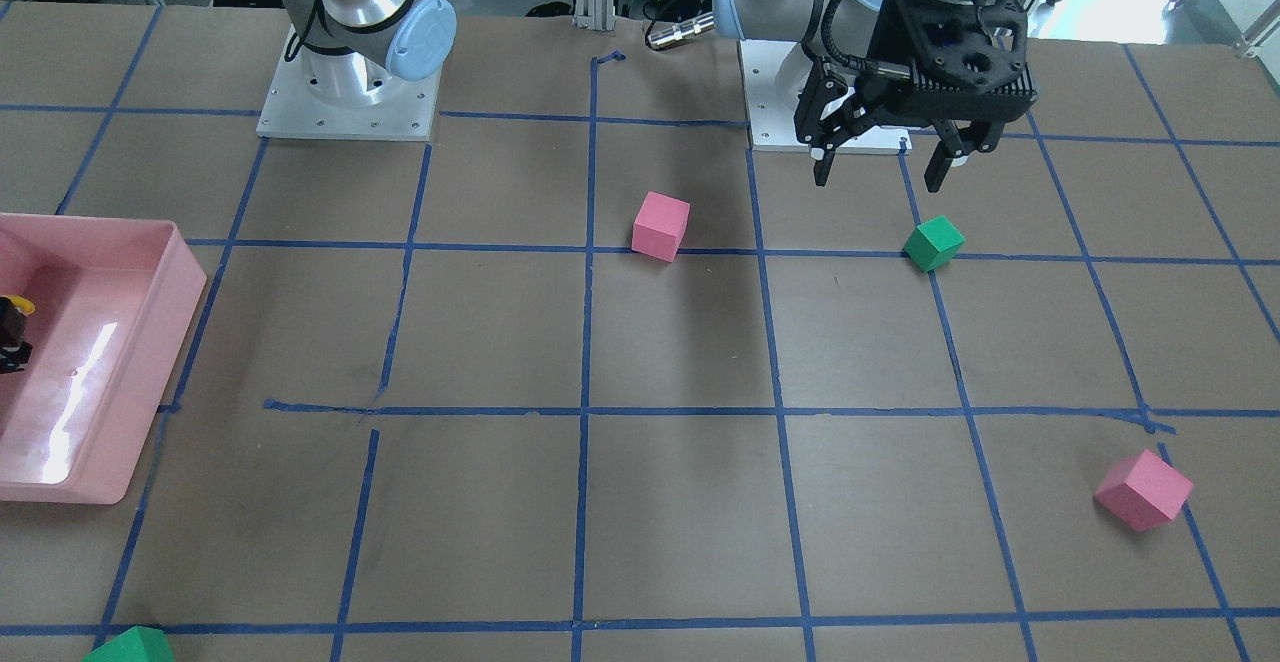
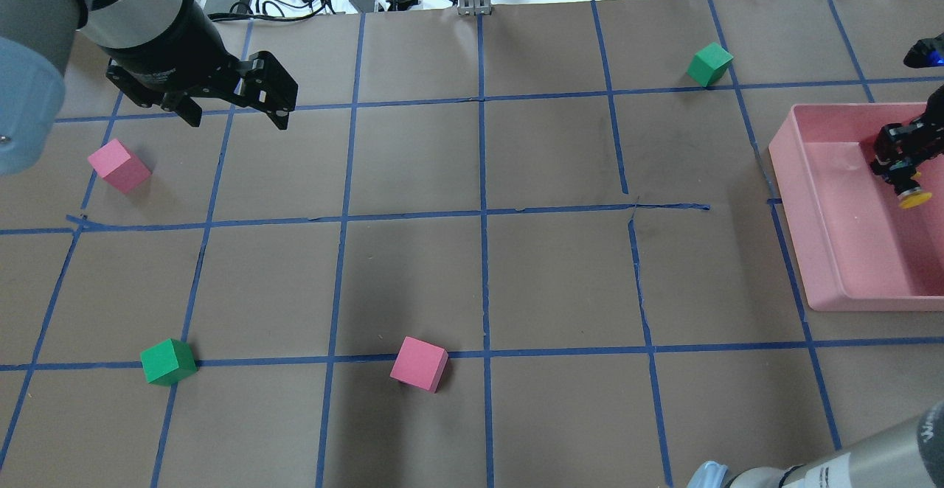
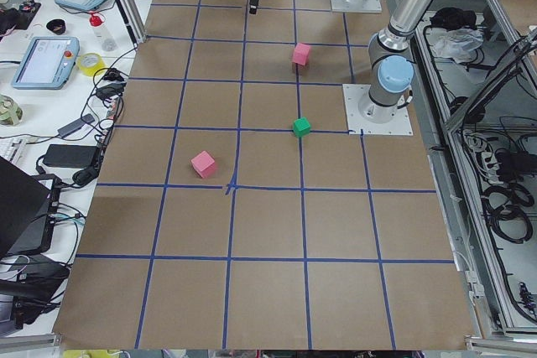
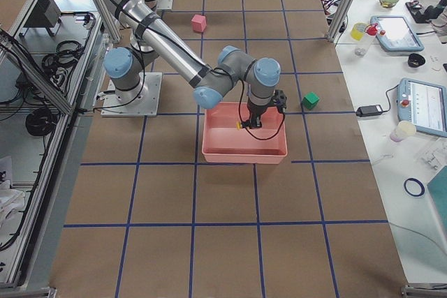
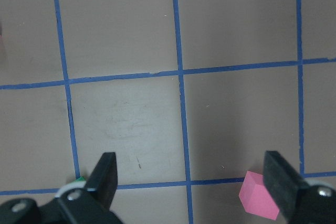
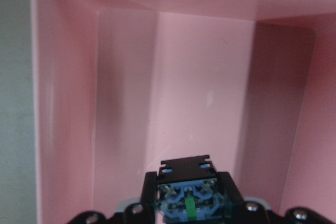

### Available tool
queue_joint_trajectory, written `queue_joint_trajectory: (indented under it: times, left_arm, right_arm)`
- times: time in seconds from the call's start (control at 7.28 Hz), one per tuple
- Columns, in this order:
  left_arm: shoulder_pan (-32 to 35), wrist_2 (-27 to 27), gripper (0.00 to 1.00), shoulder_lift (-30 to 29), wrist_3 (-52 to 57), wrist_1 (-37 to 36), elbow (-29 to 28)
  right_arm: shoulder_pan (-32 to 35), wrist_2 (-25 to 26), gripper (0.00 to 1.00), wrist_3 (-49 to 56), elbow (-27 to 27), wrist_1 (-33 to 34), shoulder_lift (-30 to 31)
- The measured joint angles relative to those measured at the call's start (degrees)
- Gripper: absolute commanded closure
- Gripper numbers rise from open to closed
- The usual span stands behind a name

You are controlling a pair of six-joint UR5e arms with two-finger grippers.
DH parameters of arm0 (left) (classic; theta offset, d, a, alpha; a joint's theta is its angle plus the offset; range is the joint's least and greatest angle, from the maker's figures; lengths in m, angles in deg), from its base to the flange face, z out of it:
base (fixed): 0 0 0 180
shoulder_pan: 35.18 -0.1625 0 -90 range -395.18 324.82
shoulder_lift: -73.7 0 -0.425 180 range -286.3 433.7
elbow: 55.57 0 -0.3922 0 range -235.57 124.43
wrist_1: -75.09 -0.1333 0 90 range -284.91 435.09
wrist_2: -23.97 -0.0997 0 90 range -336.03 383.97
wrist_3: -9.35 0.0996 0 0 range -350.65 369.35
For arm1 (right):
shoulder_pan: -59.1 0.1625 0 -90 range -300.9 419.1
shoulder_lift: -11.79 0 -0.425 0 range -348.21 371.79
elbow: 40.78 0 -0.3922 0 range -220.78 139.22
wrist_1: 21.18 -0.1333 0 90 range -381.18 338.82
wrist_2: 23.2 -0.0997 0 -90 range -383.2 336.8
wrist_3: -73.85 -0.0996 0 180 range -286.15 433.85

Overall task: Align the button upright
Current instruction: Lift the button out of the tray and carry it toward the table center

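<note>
The button is held in my right gripper (image 2: 901,171) over the pink tray (image 2: 848,281) at the table's right end. Its yellow cap (image 2: 917,197) sticks out below the black fingers. In the right wrist view its base block (image 6: 187,199) with a green mark faces the camera between the fingers, above the tray floor (image 6: 157,87). In the front view the cap (image 1: 20,305) shows at the left edge, in the right side view it (image 4: 239,125) hangs over the tray. My left gripper (image 2: 236,113) is open and empty, high above the table, and also shows in the front view (image 1: 880,170).
A pink cube (image 2: 119,166) and a green cube (image 2: 168,361) lie on the left side. Another pink cube (image 2: 419,363) sits near the middle front. A second green cube (image 2: 709,64) sits at the back right, left of the tray. Blue tape lines grid the brown table.
</note>
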Motion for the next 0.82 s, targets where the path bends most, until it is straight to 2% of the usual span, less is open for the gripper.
queue_joint_trajectory:
  times: [0.41,0.82]
  left_arm:
    - [0.0,0.0,0.0,0.0,0.0,0.0,0.0]
    - [0.0,-0.1,0.0,0.1,0.0,0.0,0.1]
  right_arm:
    - [7.2,0.0,0.99,-6.9,2.3,-4.7,3.7]
    - [21.2,-0.1,0.99,-22.6,2.3,-3.3,3.8]
